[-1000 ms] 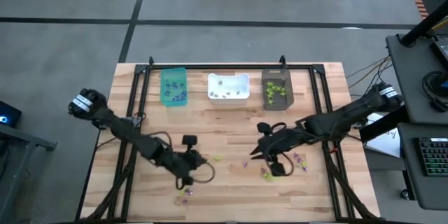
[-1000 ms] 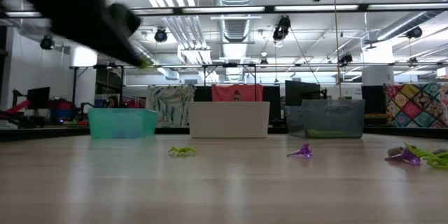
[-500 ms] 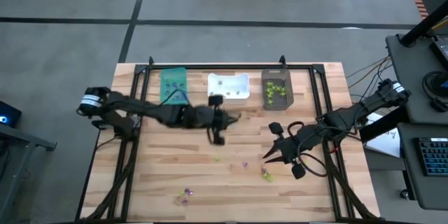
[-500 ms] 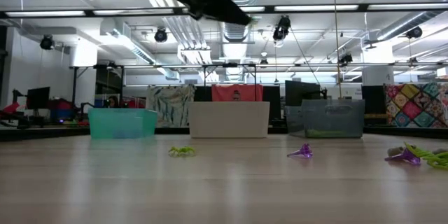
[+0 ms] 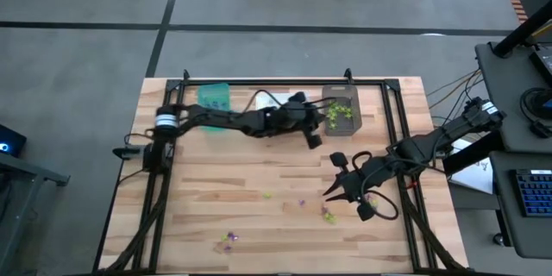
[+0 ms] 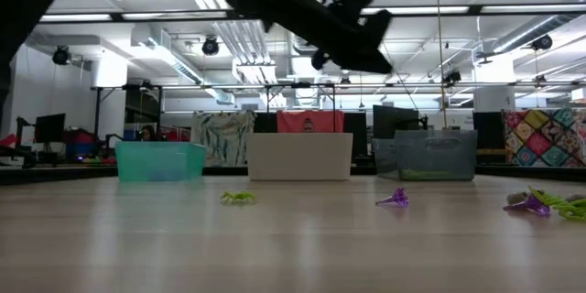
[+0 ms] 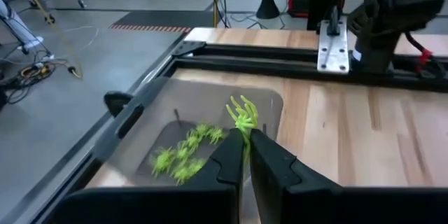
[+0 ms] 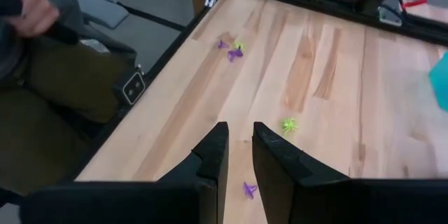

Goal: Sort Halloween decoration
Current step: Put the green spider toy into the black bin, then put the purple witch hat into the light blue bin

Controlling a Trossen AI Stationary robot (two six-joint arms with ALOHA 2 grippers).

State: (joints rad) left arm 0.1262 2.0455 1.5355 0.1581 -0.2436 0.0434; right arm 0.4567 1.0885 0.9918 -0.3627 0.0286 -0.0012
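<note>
My left gripper (image 7: pixel 246 147) is shut on a lime-green Halloween decoration (image 7: pixel 243 114). It hangs over the dark bin (image 7: pixel 133 122), where several green ones (image 7: pixel 183 155) lie. In the high view my left gripper (image 5: pixel 321 124) reaches across the teal bin (image 5: pixel 214 95) and the white bin (image 5: pixel 278 102) to the dark bin (image 5: pixel 343 114). My right gripper (image 5: pixel 330 193) hovers at the table's right middle. In its wrist view my right gripper (image 8: pixel 240 136) stands open by a narrow gap with nothing between the fingers. A purple trinket (image 8: pixel 248 189) and a green one (image 8: pixel 289 124) lie on the wood below. My left gripper pinches the lime-green trinket by its lower end (image 7: pixel 246 130) between the free ends of its two fingers. The fingers come from the table's left, slanting a little downward. The trinket sticks out past the fingertips, lifted clear above the dark bin.
Loose trinkets lie on the table: a green one (image 5: pixel 267 195), a purple one (image 5: pixel 302 201), a cluster (image 5: pixel 329 216) by my right gripper and another (image 5: pixel 228 240) near the front edge. A black frame rail (image 7: pixel 294 70) runs behind the bins. A person (image 8: pixel 31 14) sits beyond the table's near edge.
My left gripper has swung from the table's near left part up and toward the far right, past the teal and white bins to the dark bin, staying shut on the green trinket. My right gripper has drawn back a little toward the table's right edge.
</note>
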